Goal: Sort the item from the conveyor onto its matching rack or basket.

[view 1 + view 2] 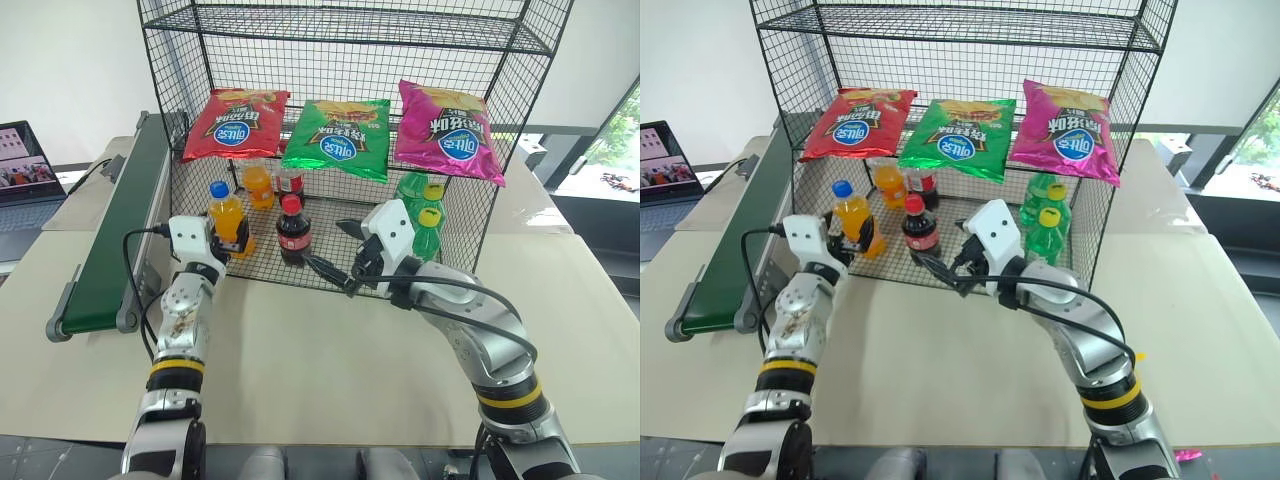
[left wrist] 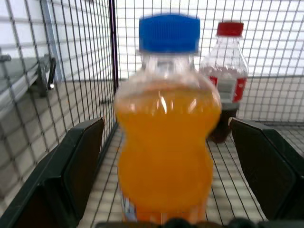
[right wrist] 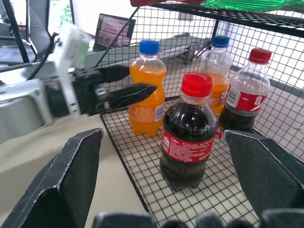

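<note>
Orange bottle (image 1: 227, 217) standing upright on rack (image 1: 330, 268) floor, left gripper (image 1: 232, 239) gaping wide around it without gripping, right gripper (image 1: 335, 258) hovering spread and empty at cola bottle's (image 1: 292, 232) four o'clock

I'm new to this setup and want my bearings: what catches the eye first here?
Three bright crisp bags hang across the front of the tall black wire rack. On its bottom shelf, an orange drink bottle stands between the open fingers of the left tool, beside a cola bottle.
</note>
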